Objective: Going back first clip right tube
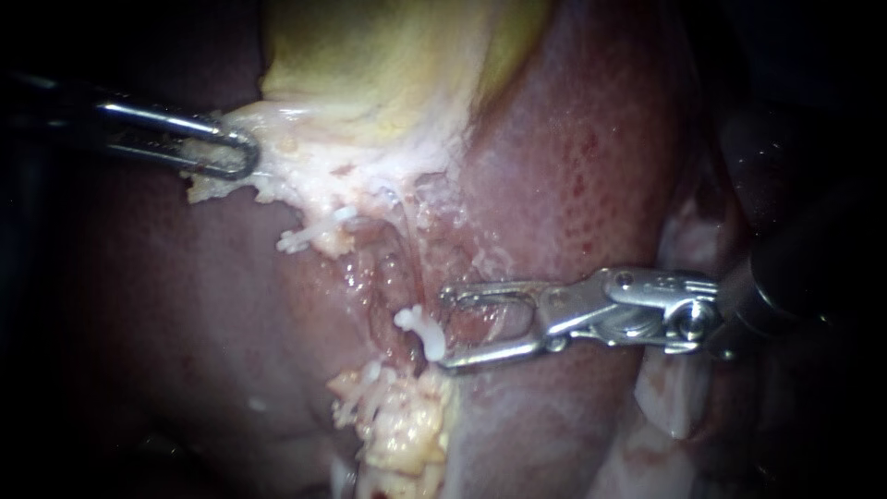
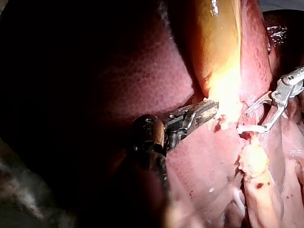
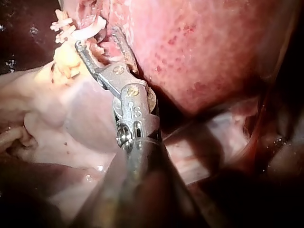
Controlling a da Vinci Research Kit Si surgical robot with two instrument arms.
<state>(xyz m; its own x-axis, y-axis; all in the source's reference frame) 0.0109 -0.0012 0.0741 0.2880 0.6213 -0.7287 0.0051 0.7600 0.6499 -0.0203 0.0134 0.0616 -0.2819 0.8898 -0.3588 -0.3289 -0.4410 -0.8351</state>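
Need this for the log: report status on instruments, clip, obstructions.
Left instrument jaws shut on pale tissue at gallbladder edge. Right instrument jaws open, lower tip at white clip. Tube not clearly visible. Nothing blocking.

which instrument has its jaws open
The right instrument: a clear gap shows between its jaws, which grip nothing. The left instrument has jaws shut on pale tissue.

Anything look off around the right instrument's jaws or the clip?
Nothing clearly wrong. Right instrument has its jaws open, the white clip at one jaw's tip; contact can't be told. Left instrument grips pale tissue beside the gallbladder.
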